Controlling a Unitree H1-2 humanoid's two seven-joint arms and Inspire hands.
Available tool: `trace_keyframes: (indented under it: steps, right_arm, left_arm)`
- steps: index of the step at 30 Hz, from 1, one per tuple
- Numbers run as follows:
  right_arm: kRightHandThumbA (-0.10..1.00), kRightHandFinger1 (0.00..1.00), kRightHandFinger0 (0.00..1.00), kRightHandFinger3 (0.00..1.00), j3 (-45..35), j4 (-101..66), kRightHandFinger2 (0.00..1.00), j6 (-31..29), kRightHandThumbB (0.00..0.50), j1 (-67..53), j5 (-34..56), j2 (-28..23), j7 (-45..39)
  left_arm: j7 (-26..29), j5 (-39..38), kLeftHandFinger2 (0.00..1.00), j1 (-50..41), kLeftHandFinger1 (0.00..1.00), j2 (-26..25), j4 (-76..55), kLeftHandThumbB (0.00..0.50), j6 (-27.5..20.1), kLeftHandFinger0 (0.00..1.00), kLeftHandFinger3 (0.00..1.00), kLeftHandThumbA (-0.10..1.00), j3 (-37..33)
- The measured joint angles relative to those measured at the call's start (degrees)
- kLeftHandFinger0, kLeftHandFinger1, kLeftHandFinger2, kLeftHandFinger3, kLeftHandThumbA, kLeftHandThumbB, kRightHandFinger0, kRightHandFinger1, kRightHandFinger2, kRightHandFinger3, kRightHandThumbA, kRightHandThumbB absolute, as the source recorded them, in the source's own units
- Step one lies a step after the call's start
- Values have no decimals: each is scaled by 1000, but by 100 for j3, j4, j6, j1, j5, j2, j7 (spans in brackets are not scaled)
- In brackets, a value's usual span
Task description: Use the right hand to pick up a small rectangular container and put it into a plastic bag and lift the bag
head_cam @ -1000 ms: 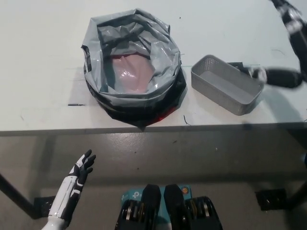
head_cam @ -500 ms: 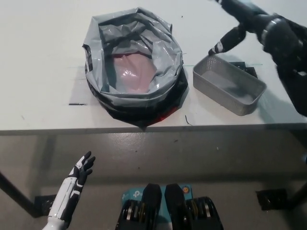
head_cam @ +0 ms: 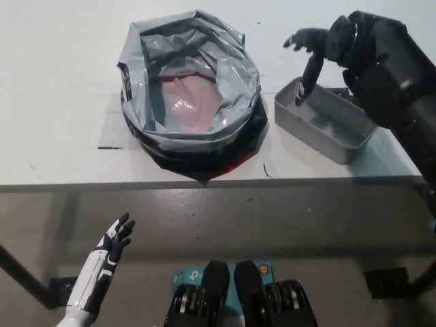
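Two things sit side by side on the white table: a grey plastic bag, its mouth rolled wide to receive a drop, and just right of it the small perforated grey container. The black right hand hovers over the container's far left corner with fingers spread, one pointing down at the rim, seemingly lining up a grasp and holding nothing. Below the table edge, the white left hand rests idle, fingers apart.

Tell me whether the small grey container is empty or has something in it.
Empty. The grey container sits upright on the table, and its bare floor shows. The right robot hand hangs open over its far end.
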State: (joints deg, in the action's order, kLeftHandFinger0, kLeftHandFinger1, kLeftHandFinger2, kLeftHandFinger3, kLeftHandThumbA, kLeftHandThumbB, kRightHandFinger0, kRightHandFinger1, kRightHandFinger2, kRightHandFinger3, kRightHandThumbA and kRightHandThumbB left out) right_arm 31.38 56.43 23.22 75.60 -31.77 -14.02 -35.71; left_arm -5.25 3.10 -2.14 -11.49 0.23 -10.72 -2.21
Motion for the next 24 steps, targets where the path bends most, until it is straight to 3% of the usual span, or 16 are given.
trace_keyframes:
  steps: [7,9,24]
  right_arm:
    - [1000,1000,1000,1000,-30,85,1000,31,397,-55,11,2,16]
    - [1000,1000,1000,1000,-69,73,1000,41,443,-92,14,-1,36]
    - [1000,1000,1000,1000,-129,34,1000,209,460,-286,-28,1,243]
  left_arm:
    - [-39,-6,1000,-1,1000,-3,0,427,-14,1000,1000,1000,6]
    - [-54,-8,1000,-3,1000,-4,0,414,-15,1000,1000,1000,7]
    - [-59,-11,1000,-25,1000,-46,-1,412,-37,1000,1000,1000,55]
